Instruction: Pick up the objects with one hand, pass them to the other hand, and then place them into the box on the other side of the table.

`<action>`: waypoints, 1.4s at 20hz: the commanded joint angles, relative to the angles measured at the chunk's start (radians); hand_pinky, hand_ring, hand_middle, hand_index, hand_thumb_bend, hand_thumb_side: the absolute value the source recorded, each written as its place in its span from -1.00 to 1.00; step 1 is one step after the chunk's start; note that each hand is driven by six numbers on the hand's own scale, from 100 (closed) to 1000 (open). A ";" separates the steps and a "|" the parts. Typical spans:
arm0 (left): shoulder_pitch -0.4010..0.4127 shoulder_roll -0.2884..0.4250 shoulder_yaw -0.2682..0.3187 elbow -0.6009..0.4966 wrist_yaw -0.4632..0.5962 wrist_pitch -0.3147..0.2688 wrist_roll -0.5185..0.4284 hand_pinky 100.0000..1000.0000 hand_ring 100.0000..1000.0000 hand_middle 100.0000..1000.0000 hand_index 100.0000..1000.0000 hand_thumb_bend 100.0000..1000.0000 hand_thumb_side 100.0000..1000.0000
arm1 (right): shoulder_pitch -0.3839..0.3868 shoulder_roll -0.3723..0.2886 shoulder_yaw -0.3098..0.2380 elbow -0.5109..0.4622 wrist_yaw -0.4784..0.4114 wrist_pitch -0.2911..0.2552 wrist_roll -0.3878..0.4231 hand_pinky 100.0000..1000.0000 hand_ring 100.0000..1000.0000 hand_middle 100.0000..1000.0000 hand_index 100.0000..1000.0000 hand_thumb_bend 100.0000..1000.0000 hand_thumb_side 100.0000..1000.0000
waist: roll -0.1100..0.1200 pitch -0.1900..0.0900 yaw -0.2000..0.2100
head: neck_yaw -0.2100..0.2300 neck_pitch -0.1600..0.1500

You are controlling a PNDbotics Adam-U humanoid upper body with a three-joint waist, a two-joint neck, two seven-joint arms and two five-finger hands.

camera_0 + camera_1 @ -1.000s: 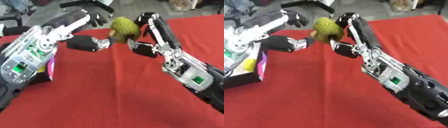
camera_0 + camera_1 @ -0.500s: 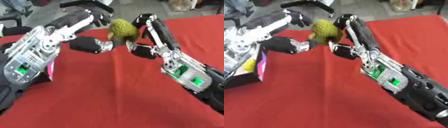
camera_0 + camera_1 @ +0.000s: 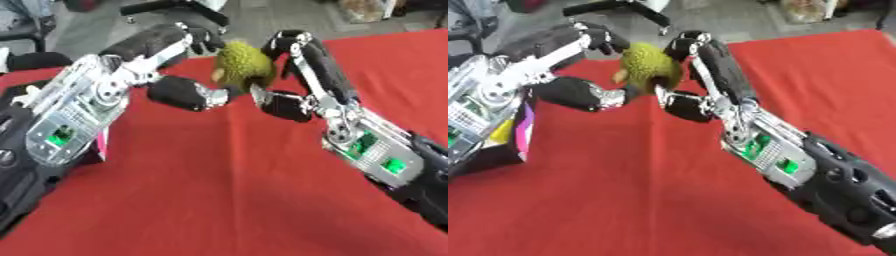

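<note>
A green spiky fruit [image 3: 245,65] hangs above the far part of the red table [image 3: 219,195], held between both hands. My left hand [image 3: 179,93] comes in from the left, its fingers curled over the fruit's top left and its thumb under its lower left. My right hand [image 3: 287,103] comes from the right, fingers arched over the fruit's top right and thumb beneath it. The box [image 3: 509,142] stands at the table's left edge, dark with a magenta side, mostly hidden behind my left forearm. Something yellow [image 3: 500,131] shows in it.
Beyond the table's far edge lies grey floor with a black chair base [image 3: 175,7]. My two forearms slant across the left and right sides of the red cloth, leaving its bare middle and near part between them.
My left hand has closed in on the fruit from the left, thumb and fingers now against it. The fruit and my right hand have stayed in about the same place.
</note>
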 commanded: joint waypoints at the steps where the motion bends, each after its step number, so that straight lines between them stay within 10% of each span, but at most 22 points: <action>1: -0.014 0.000 0.014 0.004 -0.023 -0.006 0.014 0.71 0.56 0.49 0.74 -0.18 0.17 | -0.021 -0.007 -0.004 -0.015 0.008 -0.020 0.001 -0.33 0.12 -0.03 -0.06 -1.00 -1.00 | 0.005 0.003 0.000 | 0.004 -0.002; 18: 0.000 -0.030 0.026 0.055 -0.044 -0.017 0.085 0.69 0.52 0.42 0.68 -0.48 0.00 | -0.022 0.000 0.005 -0.015 0.012 -0.114 0.019 -0.32 0.10 -0.03 -0.06 -1.00 -1.00 | 0.005 0.011 -0.008 | 0.007 -0.002; 22: 0.002 -0.033 0.025 0.055 0.000 -0.017 0.117 0.67 0.45 0.26 0.42 -1.00 -0.34 | -0.022 0.000 0.006 -0.015 0.012 -0.112 0.018 -0.33 0.10 -0.03 -0.06 -1.00 -1.00 | 0.007 0.012 -0.008 | 0.006 -0.002; 28: 0.002 -0.038 0.017 0.050 0.124 -0.043 0.179 0.65 0.21 -0.03 0.03 -1.00 -0.78 | -0.021 0.001 0.008 -0.015 0.016 -0.104 0.021 -0.33 0.10 -0.03 -0.06 -1.00 -1.00 | 0.008 0.014 -0.009 | 0.005 -0.002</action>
